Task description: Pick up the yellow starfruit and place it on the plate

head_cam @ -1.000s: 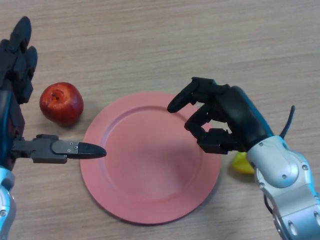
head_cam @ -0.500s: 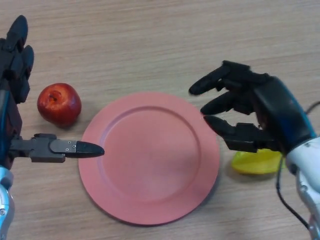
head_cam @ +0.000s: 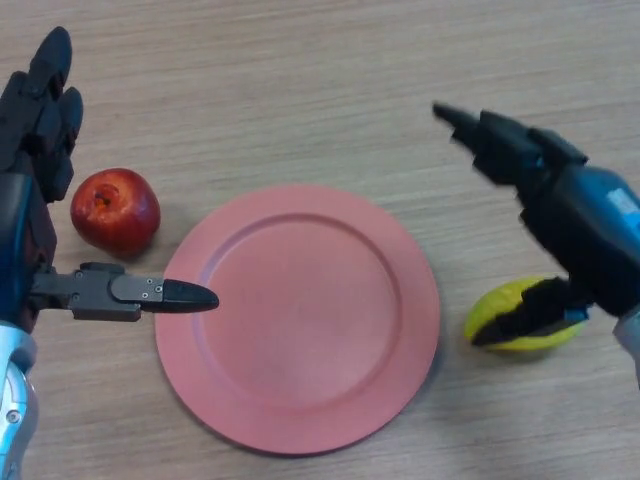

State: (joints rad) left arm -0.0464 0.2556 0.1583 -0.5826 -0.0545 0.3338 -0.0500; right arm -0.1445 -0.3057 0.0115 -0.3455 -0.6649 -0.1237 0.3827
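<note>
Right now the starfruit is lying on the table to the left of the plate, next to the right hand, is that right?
Not quite. The head view shows the starfruit lying on the table to the right of the plate, not the left. It is next to the right hand, as you said. The fruit on the plate's left is an apple.

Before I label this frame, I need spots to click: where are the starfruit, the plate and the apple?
starfruit [head_cam: 505, 312]: head view, on its yellow skin left of the hand.
plate [head_cam: 300, 400]: head view, on the bare pink rim nearest the robot.
apple [head_cam: 118, 212]: head view, on its red side.
</note>
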